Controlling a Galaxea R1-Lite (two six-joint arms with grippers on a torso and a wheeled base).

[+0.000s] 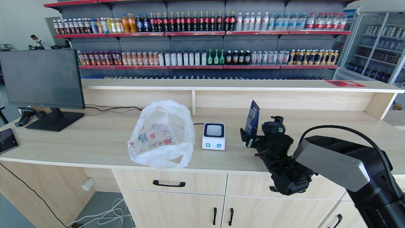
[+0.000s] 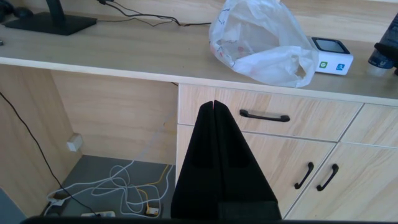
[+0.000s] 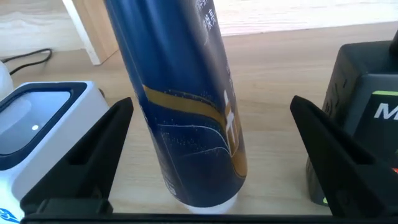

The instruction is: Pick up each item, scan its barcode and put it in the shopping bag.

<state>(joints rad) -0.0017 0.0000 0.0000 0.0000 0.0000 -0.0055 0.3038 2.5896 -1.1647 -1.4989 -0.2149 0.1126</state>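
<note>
The right hand (image 3: 211,102) is spread wide. A tall blue can (image 1: 253,118) with a gold stripe stands up between its two black fingers (image 3: 93,155). There is a gap on the one side, and I cannot tell if the other finger touches it. The can stands on the wooden bench (image 1: 95,136).

Just beside the right hand, on its left, sits the small white scanner (image 1: 214,136) with a dark screen on top. Past the scanner, farther from the hand, is the white plastic shopping bag (image 1: 161,134) with red and blue pictures on it. It sits near the front edge of the bench.

The left hand (image 2: 214,109) is pressed together and holds nothing. It is low down in front of the drawers, below the bag. A black drawer handle (image 2: 264,116) is near it.
</note>
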